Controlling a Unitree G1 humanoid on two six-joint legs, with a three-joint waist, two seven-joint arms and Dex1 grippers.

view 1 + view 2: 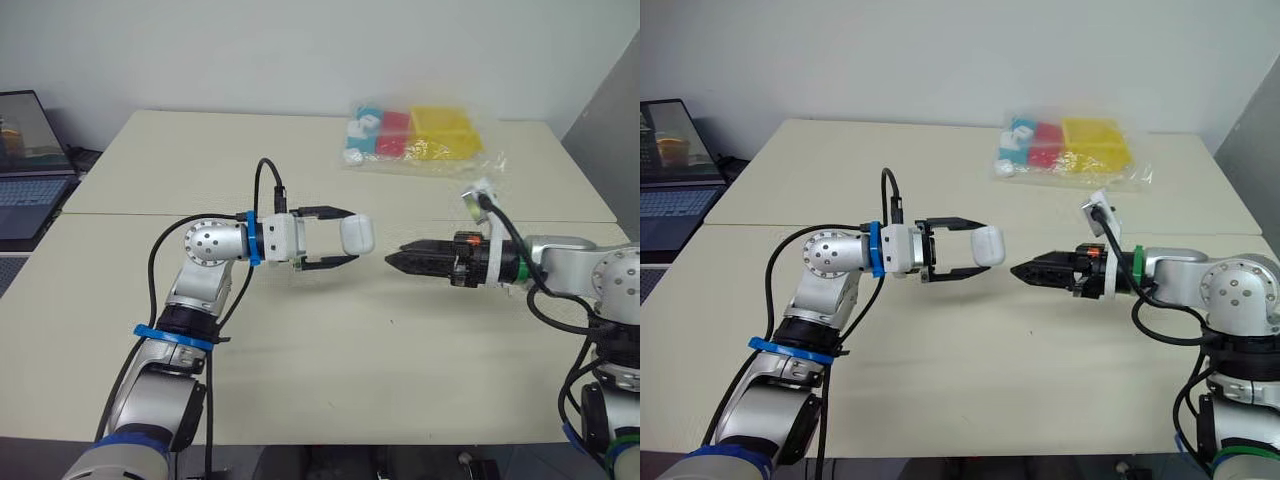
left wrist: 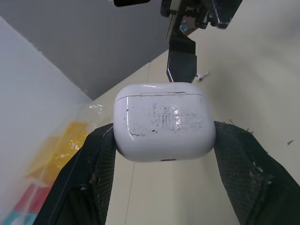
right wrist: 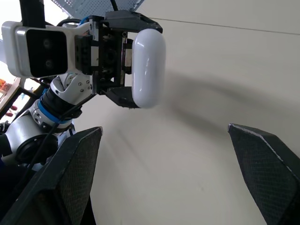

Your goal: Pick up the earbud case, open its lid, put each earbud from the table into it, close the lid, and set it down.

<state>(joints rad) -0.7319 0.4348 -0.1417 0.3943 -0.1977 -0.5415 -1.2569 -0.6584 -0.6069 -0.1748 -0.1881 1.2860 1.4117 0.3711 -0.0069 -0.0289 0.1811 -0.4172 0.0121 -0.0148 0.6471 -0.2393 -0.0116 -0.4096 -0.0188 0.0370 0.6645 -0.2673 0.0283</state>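
White glossy earbud case (image 1: 357, 235), lid shut, clamped in the left jaws above the tabletop (image 1: 330, 340).
Likely light, stiff and slippery; right jaws, spread wide near the case, should take hold of the case as the left jaws let go.

Probably an office or lab workroom: plain beige tables (image 1: 330, 340) pushed together before a bare white wall (image 1: 300, 50), an open laptop (image 1: 28, 165) at nine o'clock, and a clear bag of coloured plastic pieces (image 1: 415, 135) at one o'clock.
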